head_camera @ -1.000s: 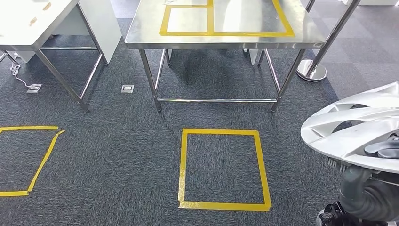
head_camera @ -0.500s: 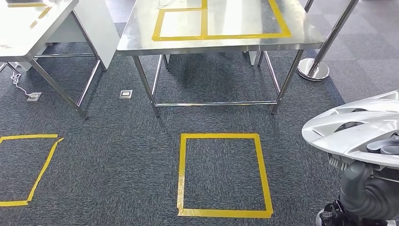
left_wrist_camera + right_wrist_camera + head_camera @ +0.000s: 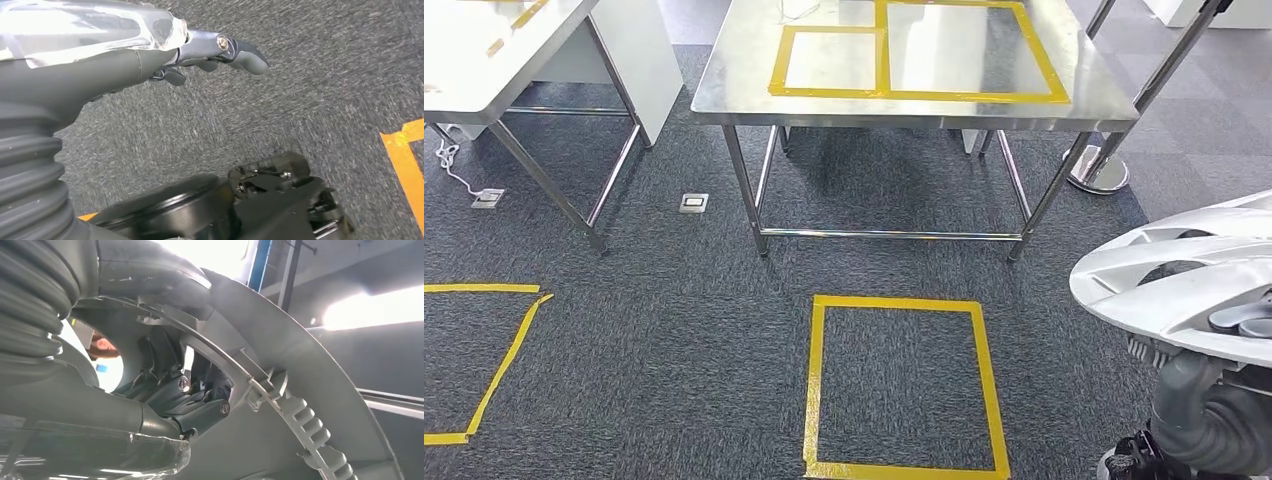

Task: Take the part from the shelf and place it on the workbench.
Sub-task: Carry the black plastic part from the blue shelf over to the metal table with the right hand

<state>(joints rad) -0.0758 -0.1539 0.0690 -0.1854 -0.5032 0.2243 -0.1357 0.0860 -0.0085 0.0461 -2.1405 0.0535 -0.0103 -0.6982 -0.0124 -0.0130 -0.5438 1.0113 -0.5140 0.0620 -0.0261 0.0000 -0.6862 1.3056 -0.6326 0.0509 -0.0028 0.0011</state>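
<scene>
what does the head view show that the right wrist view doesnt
The head view alone takes in the steel workbench with yellow taped rectangles on top, the yellow taped square on the carpet before it, a second table to the left, and the silver outer face of the wheel cover.

The right wrist view alone looks at the cover's grey inner side, with its toothed rim and the right hand's fingers hooked through an opening in it.

Both share the wheel cover and the right hand holding it.

Right hand (image 3: 1239, 322) grips with curled fingers (image 3: 200, 412); left hand (image 3: 200, 50) hangs, fingers extended.
</scene>
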